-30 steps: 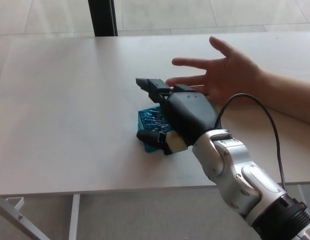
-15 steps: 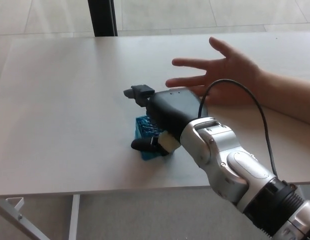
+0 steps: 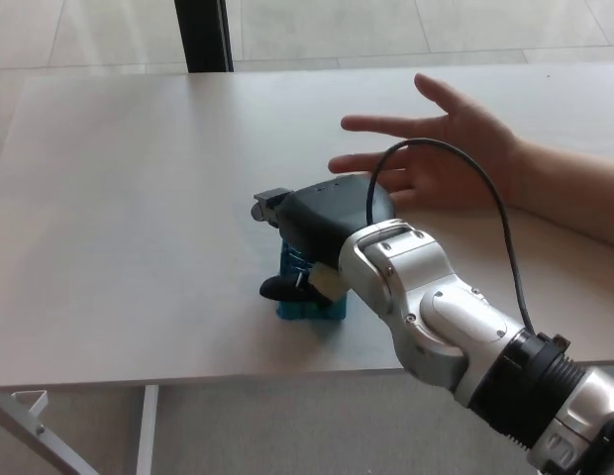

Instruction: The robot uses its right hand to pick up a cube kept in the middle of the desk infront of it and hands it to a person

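Grasp step: right hand [image 3: 309,237] sits over blue cube [image 3: 309,302], thumb & fingers still open, not closed round it, cube under palm on desk [image 3: 119,198]; next needs grip, lift, then carry to person's hand [image 3: 441,148] just beyond.

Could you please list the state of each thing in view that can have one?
Cube: blue, resting on the desk, mostly covered by the right hand.
Right hand: over the cube, fingers partly open, not yet gripping it.
Person's hand: open, fingers spread, held over the desk behind the robot's hand.
Desk: white, bearing the cube.
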{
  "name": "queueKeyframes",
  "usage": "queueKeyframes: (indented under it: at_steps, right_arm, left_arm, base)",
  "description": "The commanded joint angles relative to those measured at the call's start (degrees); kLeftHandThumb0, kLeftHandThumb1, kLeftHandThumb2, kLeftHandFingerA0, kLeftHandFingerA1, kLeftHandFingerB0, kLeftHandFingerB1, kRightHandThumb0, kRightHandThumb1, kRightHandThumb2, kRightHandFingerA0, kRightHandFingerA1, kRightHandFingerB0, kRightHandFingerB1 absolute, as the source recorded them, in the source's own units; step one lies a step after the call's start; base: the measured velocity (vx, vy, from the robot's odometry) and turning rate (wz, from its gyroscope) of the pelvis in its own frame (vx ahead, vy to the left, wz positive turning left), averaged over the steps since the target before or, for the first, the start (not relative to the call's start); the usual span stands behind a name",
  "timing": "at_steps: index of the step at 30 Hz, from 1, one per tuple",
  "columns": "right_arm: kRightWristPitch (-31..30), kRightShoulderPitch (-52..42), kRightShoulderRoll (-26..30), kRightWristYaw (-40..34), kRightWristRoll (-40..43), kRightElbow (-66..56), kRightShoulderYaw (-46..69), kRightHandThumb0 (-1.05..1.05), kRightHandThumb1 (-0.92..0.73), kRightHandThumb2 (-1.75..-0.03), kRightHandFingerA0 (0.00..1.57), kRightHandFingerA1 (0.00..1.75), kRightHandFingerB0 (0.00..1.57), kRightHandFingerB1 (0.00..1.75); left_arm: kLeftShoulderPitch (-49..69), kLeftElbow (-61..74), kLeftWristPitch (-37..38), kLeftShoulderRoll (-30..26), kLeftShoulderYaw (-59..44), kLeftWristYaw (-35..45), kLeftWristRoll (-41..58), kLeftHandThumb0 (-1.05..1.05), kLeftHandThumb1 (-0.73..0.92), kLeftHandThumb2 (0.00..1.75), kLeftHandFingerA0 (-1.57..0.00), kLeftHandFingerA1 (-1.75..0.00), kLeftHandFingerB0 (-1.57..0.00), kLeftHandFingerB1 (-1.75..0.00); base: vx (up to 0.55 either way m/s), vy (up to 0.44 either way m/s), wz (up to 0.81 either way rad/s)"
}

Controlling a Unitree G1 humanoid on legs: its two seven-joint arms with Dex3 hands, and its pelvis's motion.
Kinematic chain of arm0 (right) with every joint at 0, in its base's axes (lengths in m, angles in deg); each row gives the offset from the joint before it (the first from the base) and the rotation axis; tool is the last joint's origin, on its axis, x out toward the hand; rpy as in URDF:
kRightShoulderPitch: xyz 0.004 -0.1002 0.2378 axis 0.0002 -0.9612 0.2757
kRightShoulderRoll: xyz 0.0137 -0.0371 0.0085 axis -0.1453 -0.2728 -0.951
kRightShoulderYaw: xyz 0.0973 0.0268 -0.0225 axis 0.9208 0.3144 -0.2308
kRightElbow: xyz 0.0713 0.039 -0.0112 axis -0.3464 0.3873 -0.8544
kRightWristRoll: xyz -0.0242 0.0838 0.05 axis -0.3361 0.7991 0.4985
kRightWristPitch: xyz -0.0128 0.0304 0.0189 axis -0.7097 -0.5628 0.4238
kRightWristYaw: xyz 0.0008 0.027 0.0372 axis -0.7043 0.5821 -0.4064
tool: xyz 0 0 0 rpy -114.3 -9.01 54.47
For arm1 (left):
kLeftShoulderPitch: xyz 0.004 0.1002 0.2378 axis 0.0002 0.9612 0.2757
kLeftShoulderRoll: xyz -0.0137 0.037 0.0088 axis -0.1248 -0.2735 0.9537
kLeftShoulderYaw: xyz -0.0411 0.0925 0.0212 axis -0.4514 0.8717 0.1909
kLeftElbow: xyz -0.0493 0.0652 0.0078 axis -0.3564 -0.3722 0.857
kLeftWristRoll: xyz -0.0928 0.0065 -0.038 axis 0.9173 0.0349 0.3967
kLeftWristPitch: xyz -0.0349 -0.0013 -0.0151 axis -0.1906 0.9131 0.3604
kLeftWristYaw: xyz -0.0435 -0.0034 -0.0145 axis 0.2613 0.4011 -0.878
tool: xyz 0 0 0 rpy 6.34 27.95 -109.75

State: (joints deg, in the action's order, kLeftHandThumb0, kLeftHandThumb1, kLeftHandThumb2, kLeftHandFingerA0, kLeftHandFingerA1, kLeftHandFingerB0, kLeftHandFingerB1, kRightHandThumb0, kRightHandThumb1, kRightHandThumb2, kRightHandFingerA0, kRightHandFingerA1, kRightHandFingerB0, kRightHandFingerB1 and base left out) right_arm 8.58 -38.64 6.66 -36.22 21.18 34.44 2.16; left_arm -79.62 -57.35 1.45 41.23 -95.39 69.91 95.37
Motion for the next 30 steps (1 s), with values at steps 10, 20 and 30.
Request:
queueKeyframes:
  at_steps: [10,20,30]
  right_arm:
    - [-8.9,3.3,9.7,34.7,9.6,-5.0,5.7,-0.81,-0.41,-0.84,0.40,0.83,0.04,0.31]
    - [-8.6,-0.2,9.4,28.8,9.0,-12.6,9.5,-0.86,-0.50,-0.94,0.03,0.35,0.08,0.35]
    - [-9.4,-0.2,11.1,37.2,11.8,-15.3,8.7,-0.86,-0.54,-0.57,0.05,0.74,0.06,0.31]
  left_arm:
    - [0.9,0.0,0.8,-1.6,0.5,0.6,-1.1,-0.73,0.74,0.62,-0.65,-0.56,-0.57,-0.39]
    - [0.7,-0.2,0.5,-1.5,0.9,-0.1,-1.5,-0.70,0.74,0.62,-0.70,-0.58,-0.59,-0.40]
    - [1.6,0.0,1.2,-2.1,1.1,0.8,-1.8,-0.72,0.76,0.63,-0.64,-0.57,-0.56,-0.40]
  base:
    - [0.00,0.000,0.00]
    - [0.00,0.000,0.00]
    - [0.00,0.000,0.00]
